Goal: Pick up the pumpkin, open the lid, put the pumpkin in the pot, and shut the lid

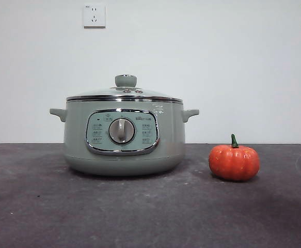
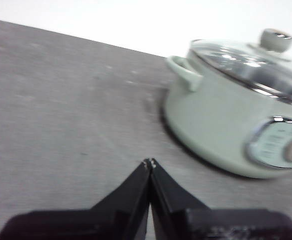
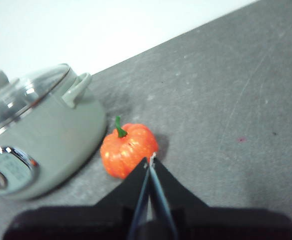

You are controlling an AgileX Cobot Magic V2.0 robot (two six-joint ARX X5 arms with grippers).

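Note:
A sage-green pot (image 1: 123, 135) stands on the dark table, its glass lid (image 1: 124, 92) with a green knob resting on top. To its right sits the small orange pumpkin (image 1: 234, 161) with a green stem. My right gripper (image 3: 150, 160) is shut with nothing in it, its tips just short of the pumpkin (image 3: 127, 149), with the pot (image 3: 40, 135) beside it. My left gripper (image 2: 149, 163) is also shut and holds nothing; it hovers over bare table on the pot's (image 2: 226, 125) other side, well apart from the lid (image 2: 256, 60). Neither arm shows in the front view.
The dark grey table (image 1: 150, 212) stretches in front of the pot and pumpkin. A white wall with two power sockets (image 1: 94, 15) stands behind.

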